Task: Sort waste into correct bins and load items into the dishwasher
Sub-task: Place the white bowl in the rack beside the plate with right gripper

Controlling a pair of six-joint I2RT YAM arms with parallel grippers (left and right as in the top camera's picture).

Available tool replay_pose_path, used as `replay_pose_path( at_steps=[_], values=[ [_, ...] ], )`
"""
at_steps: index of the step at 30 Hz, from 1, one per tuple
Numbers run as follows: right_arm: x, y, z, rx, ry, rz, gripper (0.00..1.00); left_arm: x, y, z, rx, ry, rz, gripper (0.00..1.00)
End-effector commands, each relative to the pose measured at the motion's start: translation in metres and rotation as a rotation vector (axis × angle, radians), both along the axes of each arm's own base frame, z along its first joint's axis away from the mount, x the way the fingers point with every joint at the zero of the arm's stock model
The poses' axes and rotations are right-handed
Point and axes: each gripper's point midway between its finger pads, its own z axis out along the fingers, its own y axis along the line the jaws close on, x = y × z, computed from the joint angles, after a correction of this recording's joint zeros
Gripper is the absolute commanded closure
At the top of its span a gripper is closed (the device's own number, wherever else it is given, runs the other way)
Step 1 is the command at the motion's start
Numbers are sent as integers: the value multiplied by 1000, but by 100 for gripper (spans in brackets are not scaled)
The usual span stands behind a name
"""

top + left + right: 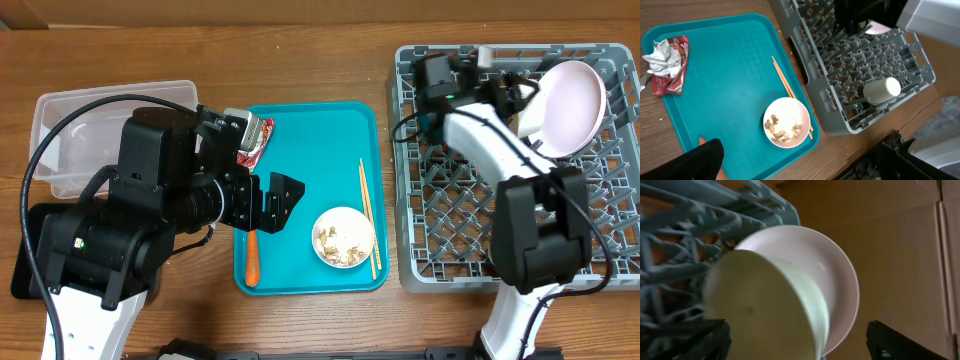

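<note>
My left gripper [277,197] hangs open and empty over the teal tray [310,130], above the orange carrot [253,258]; its dark finger [697,161] covers part of the carrot [702,141]. The red-and-white wrapper with tissue [255,140] [667,64] lies at the tray's far left corner. A white bowl with beige scraps [342,237] [786,122] sits beside the chopsticks [368,215] [785,86]. My right gripper [797,342] is open at the grey dish rack [470,200], facing a bowl [760,305] that leans on the large plate [572,105] [837,275]. A small cup [882,90] lies in the rack.
The clear tub [60,135] stands at the far left. The black tray [22,270] lies mostly hidden under my left arm. The rack [865,55] sits right of the teal tray, close to its edge. Bare wooden table runs along the far side.
</note>
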Motion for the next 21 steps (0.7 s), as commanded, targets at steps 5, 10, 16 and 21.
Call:
replay_pose_path(
  at_steps=[5,10,16,21],
  values=[
    [5,36,10,18,-46,76,4,-5,3,3,14,-2,-10,0],
    [4,66,42,69,-147,149,2,-6,3,3,15,1,-10,0],
    [-25,100,103,165,-286,244,0,-6,3,14,6,-28,-10,0],
    [-73,143,120,515,-302,397,0,-5,7,41,-2,-105,5,0]
  ],
)
